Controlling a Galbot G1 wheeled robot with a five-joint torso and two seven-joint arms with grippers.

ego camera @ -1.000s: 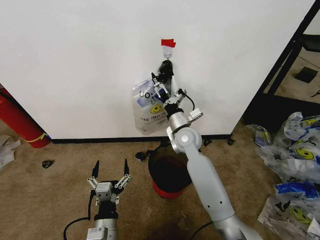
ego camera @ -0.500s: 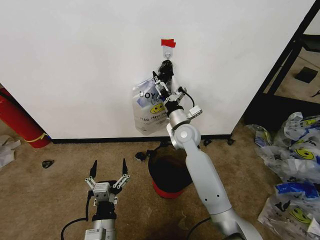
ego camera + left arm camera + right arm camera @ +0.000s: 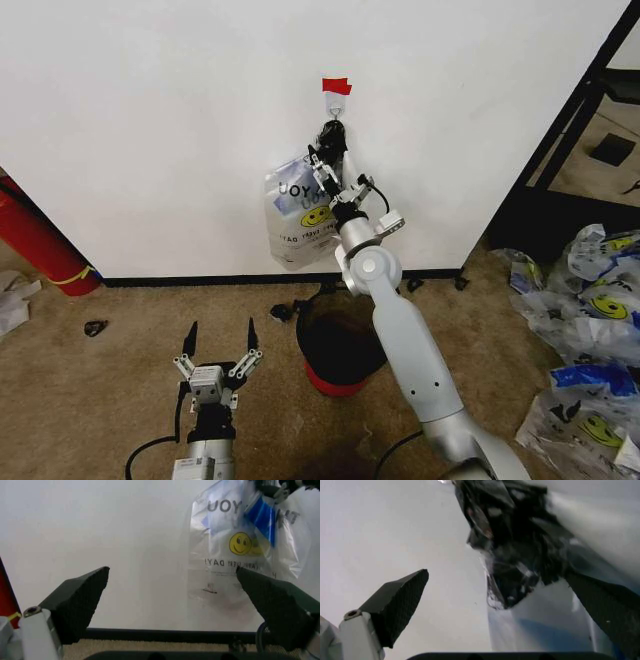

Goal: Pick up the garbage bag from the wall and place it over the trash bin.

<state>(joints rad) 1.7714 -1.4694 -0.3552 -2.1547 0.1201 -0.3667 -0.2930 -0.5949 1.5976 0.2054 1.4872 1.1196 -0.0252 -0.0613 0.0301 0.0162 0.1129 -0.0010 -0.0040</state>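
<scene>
Right gripper (image 3: 330, 145) reaching the thin translucent whitish garbage bag (image 3: 297, 215) on the plain white wall (image 3: 150, 120).
Fingers spread, straddling the bag's dark bunched top under the clear hook (image 3: 337, 104); bag hangs lengthwise below. Left gripper (image 3: 217, 345), open, waits beside the round black trash bin (image 3: 335, 350).

Cluttered room area, brown carpet

Carpet (image 3: 100, 400) spans the floor; a red cylinder (image 3: 35, 245) leans at 9 o'clock, a dark shelf frame (image 3: 590, 110) at 2 o'clock.
</scene>
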